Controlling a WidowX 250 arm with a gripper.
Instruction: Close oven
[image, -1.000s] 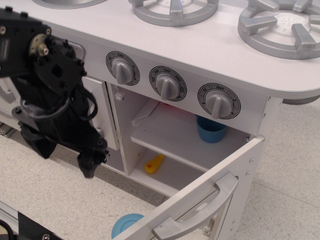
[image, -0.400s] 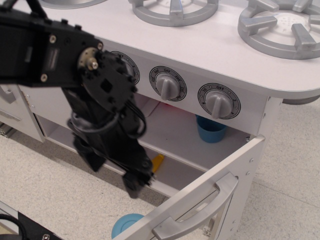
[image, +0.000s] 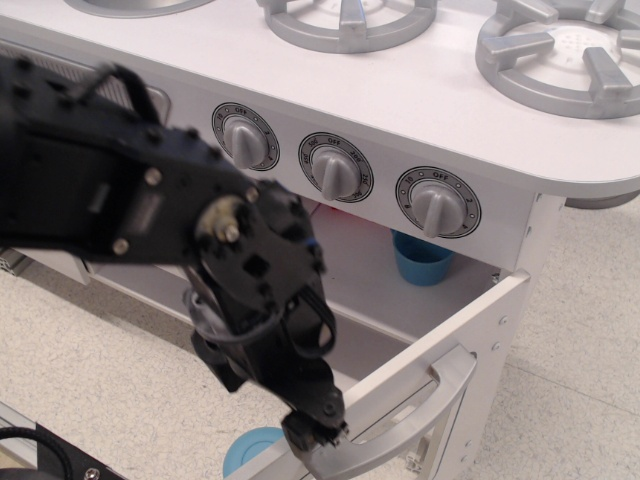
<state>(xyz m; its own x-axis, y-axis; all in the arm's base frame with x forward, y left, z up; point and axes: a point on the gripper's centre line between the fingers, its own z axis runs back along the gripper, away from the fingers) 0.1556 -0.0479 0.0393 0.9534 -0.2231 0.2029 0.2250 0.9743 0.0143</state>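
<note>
While oven door (image: 425, 375) hung open, gripper (image: 312, 428) sat at handle (image: 400, 425) left end, jaw state unclear, blue cup (image: 421, 258) inside

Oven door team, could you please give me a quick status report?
Gripper at oven door's near edge, by the grey handle; jaws unreadable. Door wide open. Blue cup on shelf inside, clear of the door.

This looks like a robotics lab set up around a child's play kitchen rather than a real one. The white toy unit (image: 420, 100) carries moulded grey plastic burner grates (image: 560, 60) and three printed dials (image: 437, 203), and it stands on a speckled pale floor (image: 100, 380). A black robot arm (image: 150, 210) with exposed screws and cabling reaches across its front.
</note>
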